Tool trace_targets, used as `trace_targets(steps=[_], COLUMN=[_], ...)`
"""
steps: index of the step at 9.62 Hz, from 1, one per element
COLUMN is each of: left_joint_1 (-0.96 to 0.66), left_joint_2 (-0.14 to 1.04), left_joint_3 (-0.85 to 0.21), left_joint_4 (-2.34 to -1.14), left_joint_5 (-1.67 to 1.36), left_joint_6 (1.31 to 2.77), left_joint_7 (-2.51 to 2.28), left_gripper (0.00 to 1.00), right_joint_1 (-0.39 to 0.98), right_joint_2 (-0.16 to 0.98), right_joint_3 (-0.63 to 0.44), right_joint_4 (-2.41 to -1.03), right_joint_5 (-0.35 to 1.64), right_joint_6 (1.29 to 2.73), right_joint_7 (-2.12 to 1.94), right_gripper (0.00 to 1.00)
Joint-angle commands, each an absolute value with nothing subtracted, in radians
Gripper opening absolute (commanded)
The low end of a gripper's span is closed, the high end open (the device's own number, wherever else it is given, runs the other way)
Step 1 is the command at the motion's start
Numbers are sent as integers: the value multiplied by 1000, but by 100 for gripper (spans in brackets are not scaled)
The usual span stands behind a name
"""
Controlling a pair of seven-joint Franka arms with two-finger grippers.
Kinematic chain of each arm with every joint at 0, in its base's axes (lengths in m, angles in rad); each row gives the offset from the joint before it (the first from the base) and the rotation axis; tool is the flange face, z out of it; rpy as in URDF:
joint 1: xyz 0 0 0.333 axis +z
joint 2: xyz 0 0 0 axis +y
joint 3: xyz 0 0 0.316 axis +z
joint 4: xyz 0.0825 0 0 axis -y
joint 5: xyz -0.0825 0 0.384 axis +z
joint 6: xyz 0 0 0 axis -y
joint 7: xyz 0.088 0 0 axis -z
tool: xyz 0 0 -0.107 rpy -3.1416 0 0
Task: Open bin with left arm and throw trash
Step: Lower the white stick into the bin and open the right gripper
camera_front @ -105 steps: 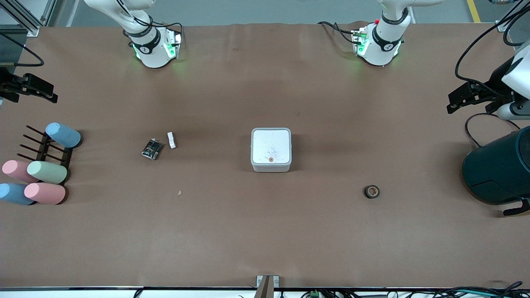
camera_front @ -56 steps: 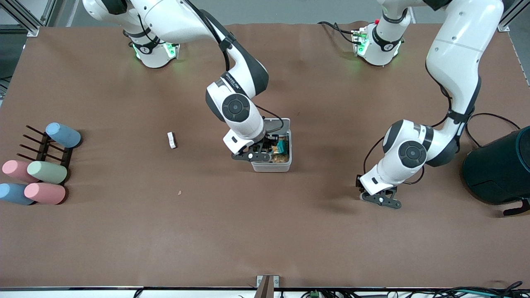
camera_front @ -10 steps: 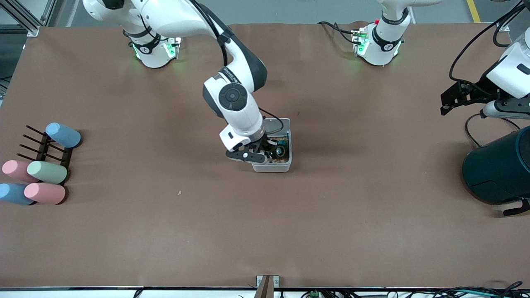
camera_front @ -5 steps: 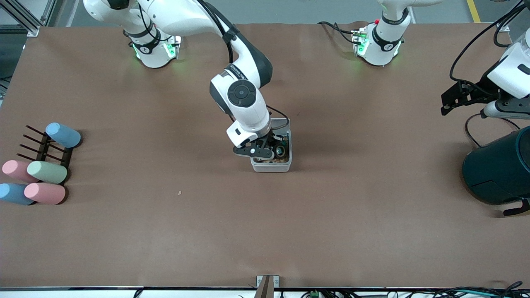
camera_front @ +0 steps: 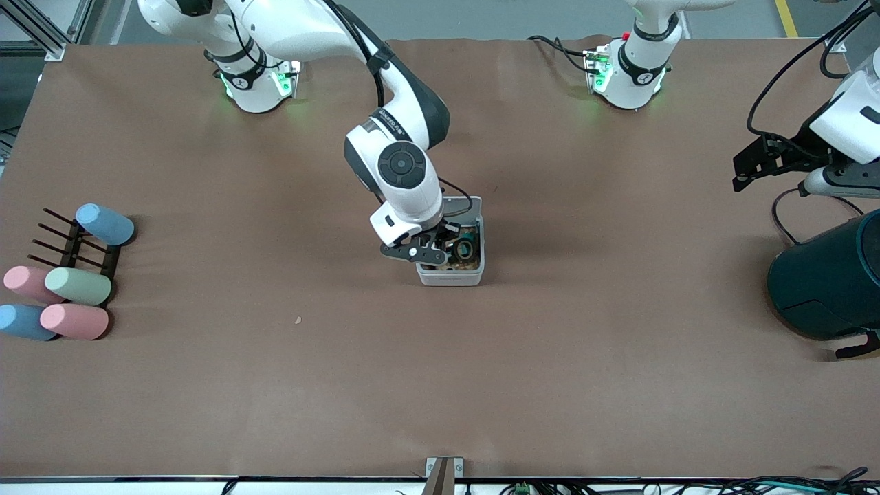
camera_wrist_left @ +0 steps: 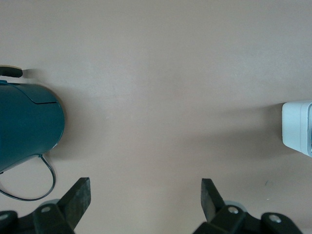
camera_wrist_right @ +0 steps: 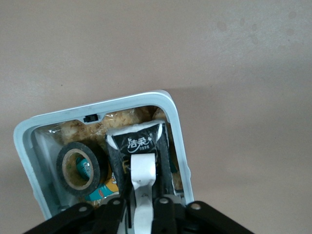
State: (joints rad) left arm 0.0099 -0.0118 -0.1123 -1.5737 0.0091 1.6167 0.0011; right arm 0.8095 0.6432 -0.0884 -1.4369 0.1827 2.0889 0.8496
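The white bin (camera_front: 450, 277) stands mid-table with its lid (camera_front: 462, 204) hinged up at the edge nearer the robot bases. The black tape roll (camera_wrist_right: 78, 168) and the black foil wrapper (camera_wrist_right: 141, 141) lie inside it. My right gripper (camera_front: 434, 251) hangs over the open bin, shut on the small white block (camera_wrist_right: 144, 178), which sits just above the wrapper. My left gripper (camera_front: 741, 175) is open and empty (camera_wrist_left: 144, 195), drawn back and waiting above the table's left-arm end. The bin's corner (camera_wrist_left: 297, 127) also shows in the left wrist view.
A big dark teal cylinder (camera_front: 825, 282) stands at the left arm's end, below my left gripper (camera_wrist_left: 24, 126). A black rack with pastel cups (camera_front: 69, 275) sits at the right arm's end. A tiny tan crumb (camera_front: 298, 320) lies on the brown table cover.
The bin was opened, and the wrapper and tape roll went into it. The white block left the table. In the last second my right gripper only shifted slightly over the bin.
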Motion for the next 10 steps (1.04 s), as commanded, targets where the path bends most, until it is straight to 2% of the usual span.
trace_targets(steps=[1,3,7,10], left_joint_1=[12,14,26,63], left_joint_2=[-15,-14,0,6], left_joint_3=[-110,-107,-101,-101], left_joint_4=[-1578,-1578,-1578,-1582], left_joint_5=[21,21,21,21], left_joint_6=[1623,1624,1623,1623], left_joint_7=[3,6,6,21], left_gripper=[100,100,100,100], right_joint_1=[807,807,779,688], right_joint_2=[640,632,569,474], right_joint_3=[-87,-87,-87,-86], right_joint_4=[-1427,-1424,-1422,-1427], right_joint_5=[187,189,195,201], right_joint_6=[2069,2063,1994,1849], right_joint_7=[848,839,833,806], right_gripper=[65,68,68,68])
